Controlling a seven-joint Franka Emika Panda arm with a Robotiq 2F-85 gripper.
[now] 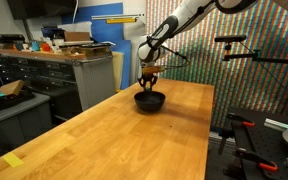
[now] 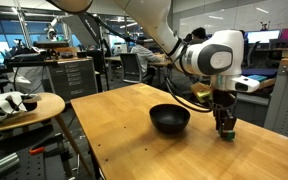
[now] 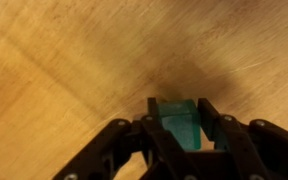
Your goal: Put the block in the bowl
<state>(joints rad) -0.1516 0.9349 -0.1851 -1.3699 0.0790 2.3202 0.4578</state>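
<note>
The block (image 3: pixel 181 124) is teal-green and sits between my two black fingers in the wrist view, with the wooden table close beneath. My gripper (image 3: pixel 182 120) is shut on it, both fingers against its sides. In an exterior view my gripper (image 2: pixel 224 126) is low over the table just beside the black bowl (image 2: pixel 169 119), and a bit of green shows at its tips (image 2: pixel 225 135). In another exterior view the gripper (image 1: pixel 150 77) is right behind the bowl (image 1: pixel 149 101). The bowl looks empty.
The wooden table (image 2: pixel 114 140) is long with open surface around the bowl. A round stool table with white items (image 2: pixel 19 105) stands off its edge. Cabinets (image 1: pixel 79 70) and a patterned wall (image 1: pixel 254 70) stand beyond the table.
</note>
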